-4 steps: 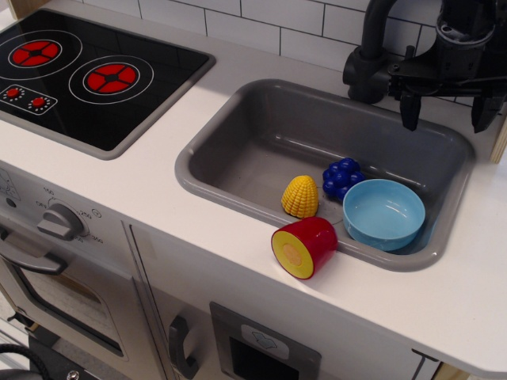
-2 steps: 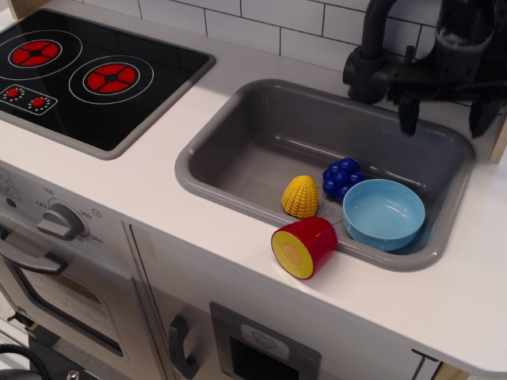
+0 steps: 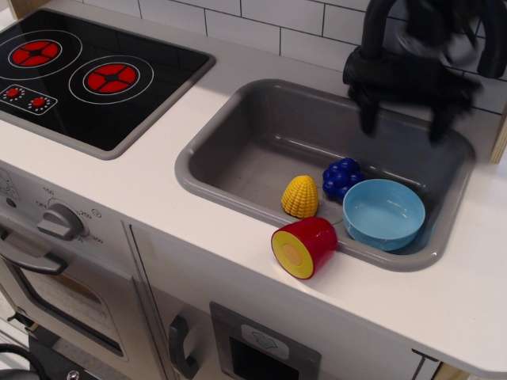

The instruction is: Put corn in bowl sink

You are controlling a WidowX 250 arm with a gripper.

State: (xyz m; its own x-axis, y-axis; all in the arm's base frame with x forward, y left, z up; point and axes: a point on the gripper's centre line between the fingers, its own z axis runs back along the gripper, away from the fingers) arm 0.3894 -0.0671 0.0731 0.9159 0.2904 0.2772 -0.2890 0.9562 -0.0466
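**Ana:** Observation.image was the only view we had, and from where I stood it matched. The hand [image 3: 402, 119] hung over the far side of the sink [image 3: 238, 170], blurred, its two dark fingers [image 3: 368, 117] pointing down and spread well apart, with nothing between them.

**Ben:** And the corn [image 3: 300, 196]?

**Ana:** It sat upright on the sink floor against the near wall, well apart from the hand. The bowl [image 3: 383, 214] lay to its right, near it but not touching, and was empty. A blue berry cluster [image 3: 342, 177] rested just behind the gap between them, close to the bowl's rim.

**Ben:** So what worried you?

**Ana:** Crowding, mostly. I judged the corn's bumpy dome would be a poor thing to pinch: fingers closing high on it could squeeze it out sideways. The near wall stood right beside it, so a finger coming down on that side might have struck the rim or wedged there.

**Ben:** The red cylinder [image 3: 305, 246]?

**Ana:** It was lying on the counter [image 3: 158, 182] at the sink's edge, just in front of the corn, yellow face outward. A low approach could have knocked it into the sink or off the counter. Its yellow might also have drawn the hand to the wrong piece.
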